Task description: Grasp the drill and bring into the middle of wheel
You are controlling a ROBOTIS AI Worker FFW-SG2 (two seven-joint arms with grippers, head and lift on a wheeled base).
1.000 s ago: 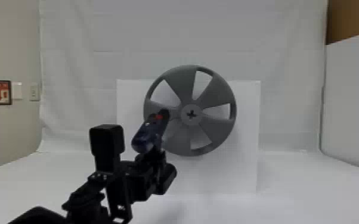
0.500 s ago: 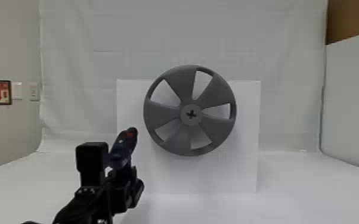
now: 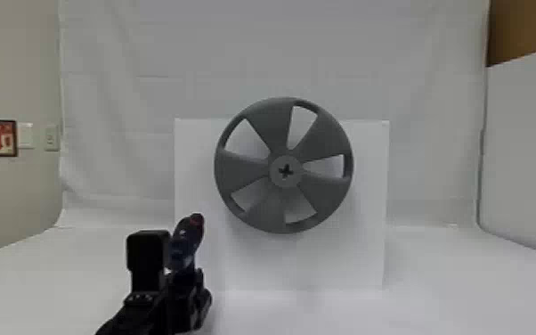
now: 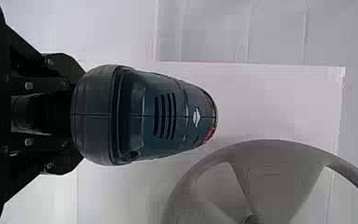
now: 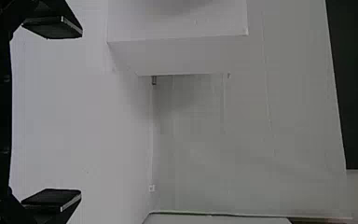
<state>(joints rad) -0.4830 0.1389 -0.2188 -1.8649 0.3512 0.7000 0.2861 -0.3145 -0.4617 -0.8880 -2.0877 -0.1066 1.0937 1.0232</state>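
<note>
A dark drill [image 3: 185, 243] rides in the left pincer [image 3: 187, 278], below and to the left of the gray wheel [image 3: 270, 129].
Dark blue with a rounded, near-black broad end, the tool tapers toward a narrower end bearing a red patch; parallel vent slots and a small pale mark line its casing. Clenched on the drill, the left pincer sits at its lower part in the head view, the casing rising above the grip, tilted, its red-marked end uppermost and apart from the wheel. The right pincer [image 5: 78, 114] is released, its two fingers spread well apart, in the right wrist view.
</note>
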